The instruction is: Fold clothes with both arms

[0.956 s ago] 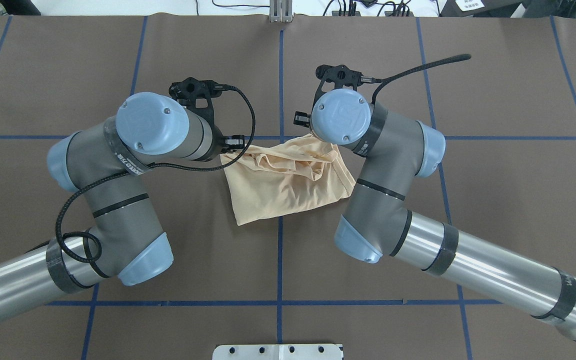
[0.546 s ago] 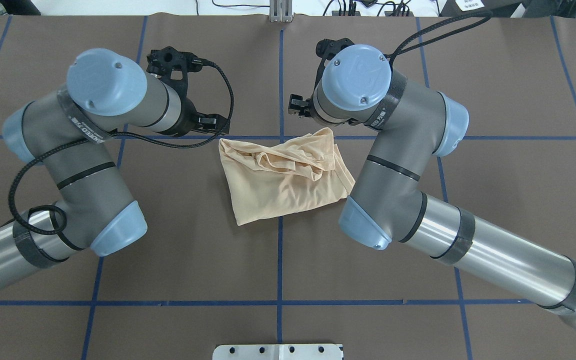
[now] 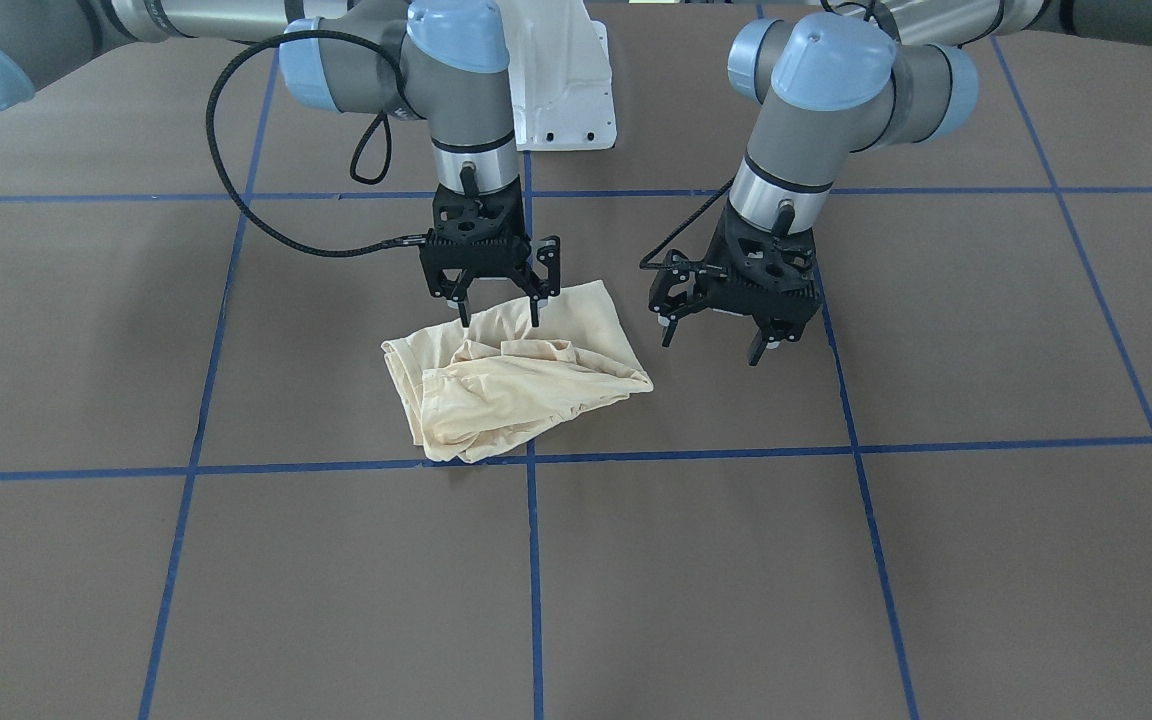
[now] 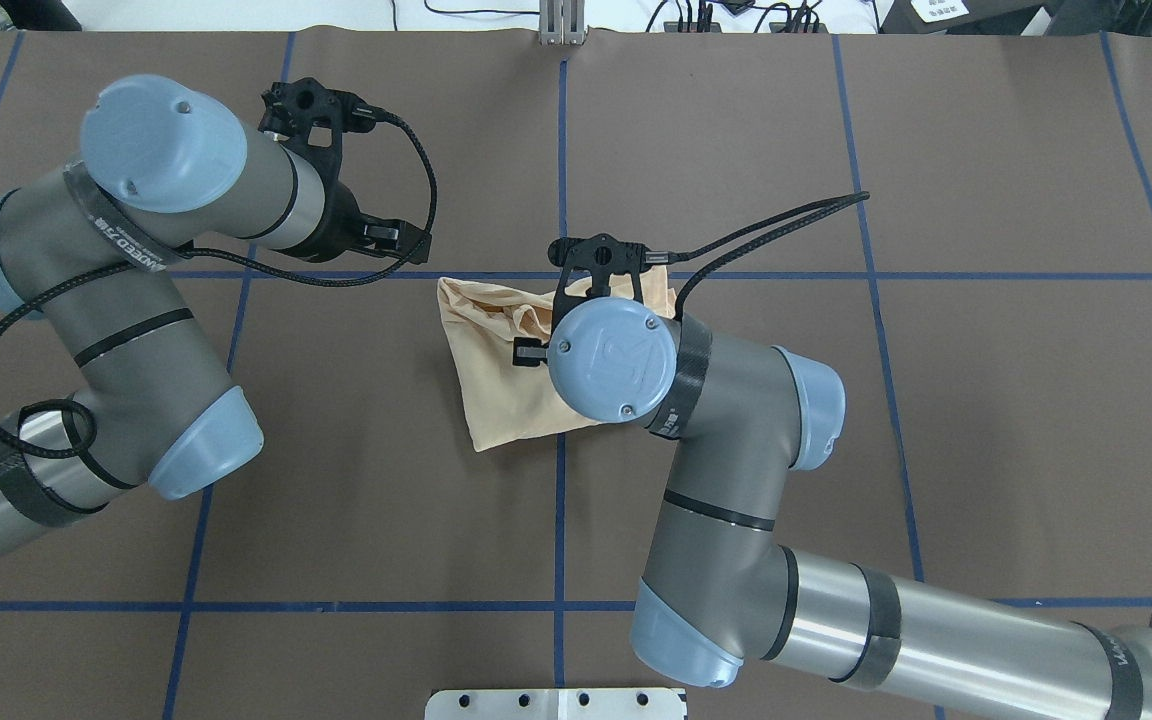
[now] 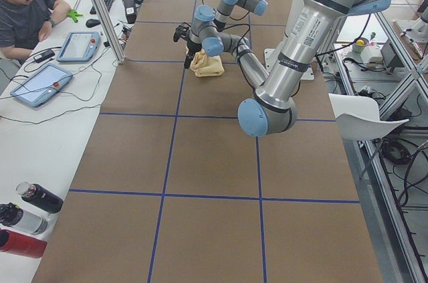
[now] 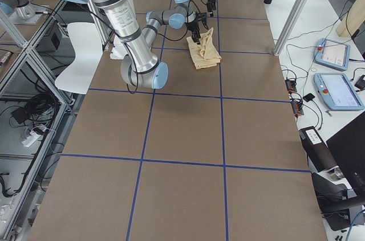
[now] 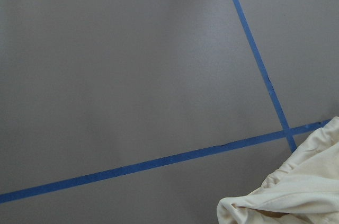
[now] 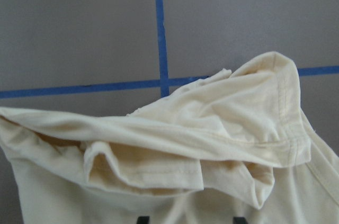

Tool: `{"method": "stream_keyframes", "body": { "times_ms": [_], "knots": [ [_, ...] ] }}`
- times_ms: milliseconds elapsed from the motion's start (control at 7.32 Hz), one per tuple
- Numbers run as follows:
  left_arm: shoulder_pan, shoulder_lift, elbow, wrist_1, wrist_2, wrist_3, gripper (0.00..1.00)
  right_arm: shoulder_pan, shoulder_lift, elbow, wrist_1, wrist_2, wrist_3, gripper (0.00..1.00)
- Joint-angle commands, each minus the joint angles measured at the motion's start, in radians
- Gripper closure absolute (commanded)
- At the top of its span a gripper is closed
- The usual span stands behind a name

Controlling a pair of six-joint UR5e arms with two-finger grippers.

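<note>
Shirt (image 3: 526, 385) lies bunched on the bench (image 3: 236, 560) across a blue tape line (image 3: 533, 560); right pincer (image 3: 499, 318) hangs over its robot-side edge, jaws wide, empty; left pincer (image 3: 711, 345), also spread and empty, stands apart beside it; best to pinch one hem corner only, not stacked folds.

The left arm (image 4: 136, 330) and right arm (image 4: 716, 460) are silver-grey tubes with matte grey joint housings, black bands and light blue round caps. The right arm's top cap (image 4: 604, 360) bears an embossed logo and small screws at about ten, two and five o'clock. A black braided cable (image 3: 210, 135) runs along each arm to the black, skeletal left gripper (image 3: 711, 345) and right gripper (image 3: 499, 318).
</note>
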Motion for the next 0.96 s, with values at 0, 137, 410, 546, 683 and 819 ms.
{"method": "stream_keyframes", "body": {
  "times_ms": [0,137,410,546,683,819],
  "knots": [
    [-0.001,0.013,-0.017,0.0,0.0,0.0,0.0,-0.026,0.032,-0.073,0.009,-0.029,0.024,0.91],
    [-0.001,0.014,-0.026,0.001,0.0,0.0,0.0,-0.023,0.045,-0.112,0.014,-0.064,0.018,0.93],
    [-0.001,0.02,-0.037,0.001,0.0,0.0,0.0,0.0,0.113,-0.225,0.084,-0.116,0.016,1.0],
    [-0.001,0.022,-0.04,0.003,0.0,0.0,0.0,0.025,0.163,-0.35,0.177,-0.158,0.015,1.0],
    [-0.001,0.022,-0.04,0.003,0.0,-0.001,0.0,0.064,0.194,-0.415,0.202,-0.159,0.004,1.0],
    [-0.001,0.022,-0.044,0.003,0.0,-0.004,0.0,0.106,0.205,-0.428,0.204,-0.159,-0.034,1.0]
  ]
}}
